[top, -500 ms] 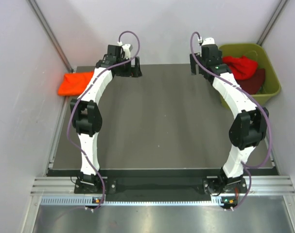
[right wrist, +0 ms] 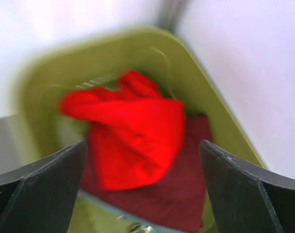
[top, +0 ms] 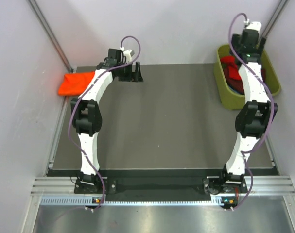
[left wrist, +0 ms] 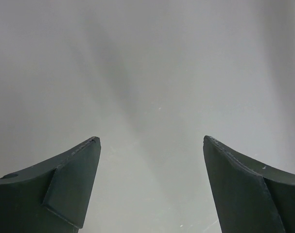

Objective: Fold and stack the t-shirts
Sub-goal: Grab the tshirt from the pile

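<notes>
The olive tub (right wrist: 205, 82) lies under the right pincer (right wrist: 142, 143), jaws wide apart and empty, with the red t-shirt (right wrist: 132, 141) heaped below them on the maroon t-shirt (right wrist: 186, 184). Best drop straight onto the red heap's crest and pinch that cloth alone; the left pincer (left wrist: 149, 141) gapes empty too.

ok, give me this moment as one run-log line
left gripper: open, empty | right gripper: open, empty, above tub | tub: red shirt on maroon shirt | orange shirt: far-left edge of table
</notes>
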Controlling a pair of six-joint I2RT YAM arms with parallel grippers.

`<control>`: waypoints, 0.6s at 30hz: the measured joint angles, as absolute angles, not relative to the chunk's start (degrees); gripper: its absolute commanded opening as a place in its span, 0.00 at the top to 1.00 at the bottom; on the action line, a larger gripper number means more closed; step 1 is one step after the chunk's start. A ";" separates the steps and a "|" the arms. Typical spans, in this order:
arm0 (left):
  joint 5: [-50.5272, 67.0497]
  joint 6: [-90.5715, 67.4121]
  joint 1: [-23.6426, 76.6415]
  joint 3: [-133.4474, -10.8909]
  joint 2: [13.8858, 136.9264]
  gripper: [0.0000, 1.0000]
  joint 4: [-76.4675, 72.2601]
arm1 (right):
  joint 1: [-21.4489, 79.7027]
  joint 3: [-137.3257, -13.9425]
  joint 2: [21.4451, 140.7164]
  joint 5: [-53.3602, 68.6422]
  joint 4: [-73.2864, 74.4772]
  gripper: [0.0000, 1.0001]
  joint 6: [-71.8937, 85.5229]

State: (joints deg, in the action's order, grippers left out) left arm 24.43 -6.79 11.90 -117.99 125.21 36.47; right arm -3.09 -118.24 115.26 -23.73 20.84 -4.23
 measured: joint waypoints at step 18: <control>23.09 0.64 11.60 -124.86 133.62 0.11 46.02 | -16.86 -105.58 117.49 -11.77 27.51 0.11 6.07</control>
State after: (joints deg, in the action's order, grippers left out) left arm 23.09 0.64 11.60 -124.86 133.62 46.02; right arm -16.86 -105.58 117.49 -11.77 27.51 6.07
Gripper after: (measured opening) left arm 0.891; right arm 0.909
